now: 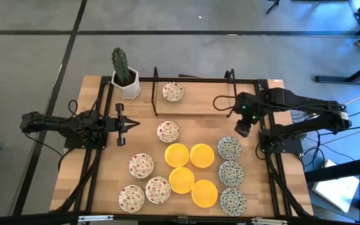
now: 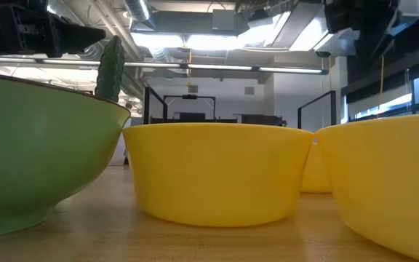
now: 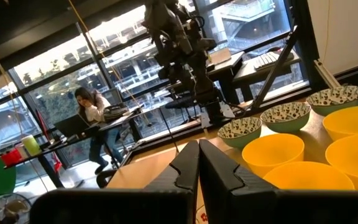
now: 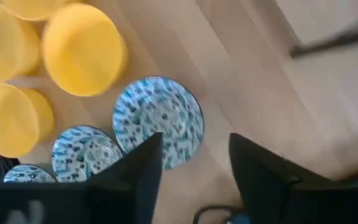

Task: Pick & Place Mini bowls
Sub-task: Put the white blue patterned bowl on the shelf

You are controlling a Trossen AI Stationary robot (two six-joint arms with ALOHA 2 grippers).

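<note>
Twelve mini bowls rest on their bases on the wooden table. The red-speckled ones include a far one (image 1: 173,92) and a middle one (image 1: 167,131). Yellow ones (image 1: 177,154) cluster in the middle. Three blue-green ones stand in a row on the right, the farthest (image 1: 229,148) (image 4: 160,118). My right gripper (image 1: 242,128) (image 4: 194,149) is open and hovers just beyond that farthest blue-green bowl, pointing down. My left gripper (image 1: 127,123) (image 3: 199,155) is shut and level on the table's left, pointing toward the middle red-speckled bowl.
A white cactus pot (image 1: 125,78) stands at the far left corner. A black wire frame (image 1: 192,78) crosses the far side around the far red-speckled bowl. In the low view a green bowl wall (image 2: 35,160) and yellow bowls (image 2: 217,171) fill the near edge.
</note>
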